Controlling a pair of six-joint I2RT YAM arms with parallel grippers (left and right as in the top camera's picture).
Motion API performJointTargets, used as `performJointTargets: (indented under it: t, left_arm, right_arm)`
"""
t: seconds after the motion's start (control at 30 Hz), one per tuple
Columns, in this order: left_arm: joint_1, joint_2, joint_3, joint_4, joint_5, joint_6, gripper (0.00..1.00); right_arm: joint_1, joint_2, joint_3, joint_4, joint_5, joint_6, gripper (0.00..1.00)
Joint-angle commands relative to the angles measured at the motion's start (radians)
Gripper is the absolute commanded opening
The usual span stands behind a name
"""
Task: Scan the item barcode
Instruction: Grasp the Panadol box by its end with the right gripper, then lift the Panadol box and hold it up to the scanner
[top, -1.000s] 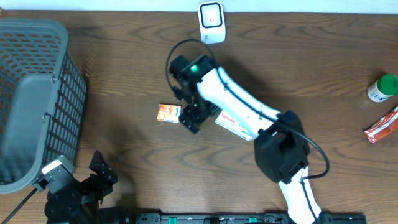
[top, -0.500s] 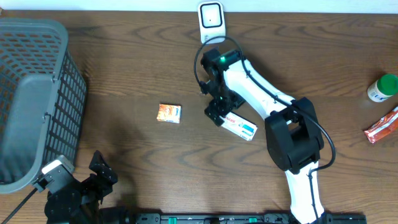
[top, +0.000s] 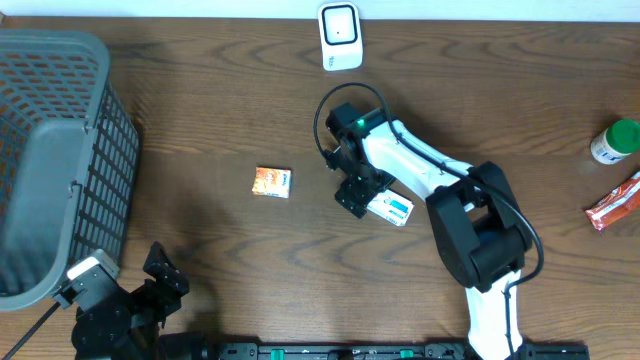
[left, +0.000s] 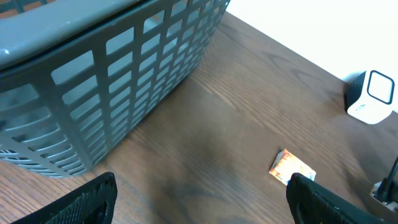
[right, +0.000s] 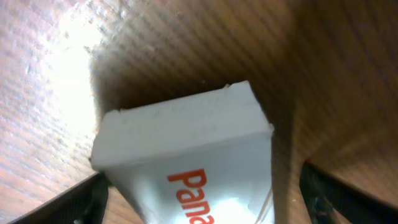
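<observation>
Right claw (top: 354, 194) spread, straddling one end of the white box (top: 394, 209), which lies flat on the table (top: 200, 130) near its middle; not yet clamped. Box looks light, stiff cardboard, probably slick. Best pinched gently across its narrow width.

**Nine things counted across the tabletop**

We count one wooden table (top: 200, 100) and two robot arms on it: one white-shelled arm (top: 410, 165) and one black arm (top: 110, 310). We find one grey slatted basket (top: 110, 160) and one white scanner (top: 340, 35). Of packaged goods we count four, each a single piece: one small orange packet (top: 272, 181), one white box (top: 393, 208) with red lettering, one green-capped bottle (top: 617, 141), and one red wrapper (top: 612, 202). We see no kind of item twice apart from the arms.
</observation>
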Motion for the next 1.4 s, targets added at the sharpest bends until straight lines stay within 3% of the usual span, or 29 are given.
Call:
performJointTargets:
  t: [0.0,0.23,0.5,0.9,1.13,1.37]
  left_arm:
    - [0.004,-0.001,0.0,-0.002,-0.009,-0.008,0.87]
    - [0.004,-0.001,0.0,-0.002,-0.009,-0.008,0.88]
    - [0.004,-0.001,0.0,-0.002,-0.009,-0.008,0.87]
    - [0.004,-0.001,0.0,-0.002,-0.009,-0.008,0.88]
    - [0.004,-0.001,0.0,-0.002,-0.009,-0.008,0.87]
    - [0.004,-0.001,0.0,-0.002,-0.009,-0.008,0.87]
  right_arm:
    - [0.002,0.085,-0.108,0.052,-0.025,-0.002,0.61]
    - [0.008,0.084,-0.109,0.074,-0.124,0.002,0.45]
    - [0.006,0.084,0.024,-0.049,-0.277,0.002,0.42]
    - [0.005,0.084,0.443,-0.446,-0.699,-0.038,0.44]
    - [-0.004,0.084,0.507,-0.479,-1.019,-0.107,0.44]
    - [-0.006,0.084,0.507,-0.479,-1.132,-0.107,0.4]
